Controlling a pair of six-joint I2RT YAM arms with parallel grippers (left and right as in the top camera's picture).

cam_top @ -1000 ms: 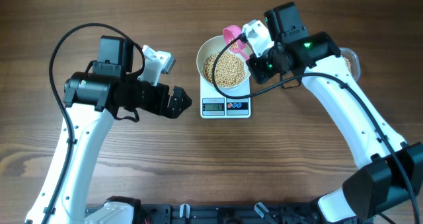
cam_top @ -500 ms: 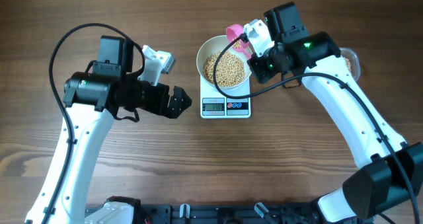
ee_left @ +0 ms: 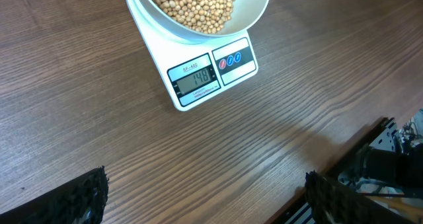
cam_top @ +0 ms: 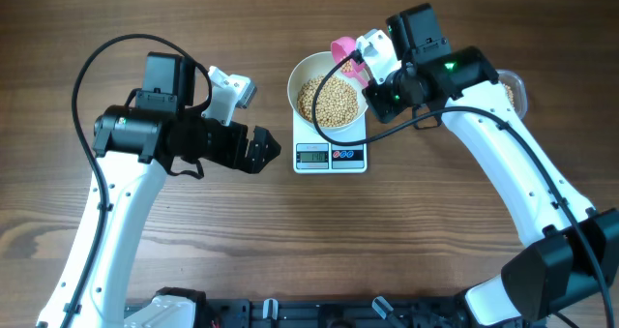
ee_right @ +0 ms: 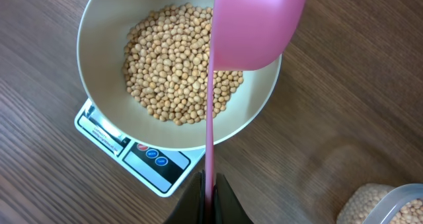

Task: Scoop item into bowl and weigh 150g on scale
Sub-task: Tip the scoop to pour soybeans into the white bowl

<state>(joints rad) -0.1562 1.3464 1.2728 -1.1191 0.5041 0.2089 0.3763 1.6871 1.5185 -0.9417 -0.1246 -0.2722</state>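
Right fingers: our right gripper (ee_right: 210, 192) has its fingers pressed together on the thin handle of the pink scoop (ee_right: 261, 19).
Left fingers: our left gripper (ee_left: 205, 183) has its fingers spread wide and holds nothing. It hangs over bare counter (cam_top: 435, 241) near the front of the scale (ee_left: 198, 75).
Beans: the beans (ee_right: 175, 72) lie heaped in the white bowl (ee_right: 106, 45), which sits on the scale. More are in the clear tub (ee_right: 390, 204) off to the right arm's side.
Scoop: its cup hangs over the bowl's rim. Our right wrist view shows only its underside, but from overhead we can see that a few beans are left in it.
Progress: we judge the weighing nearly done, as the display seems to read just under the target.
Risk, overshoot: a full tip of the scoop could push us past the target, so we would add only a few beans at a time.
Risk, false reading: if the scoop rests on the rim, its weight adds to the figure.
Risk, spill: because the scoop sits at the rim, beans could bounce out and roll across the counter.
Risk, shift: a knock could slide the bowl off centre on the scale.
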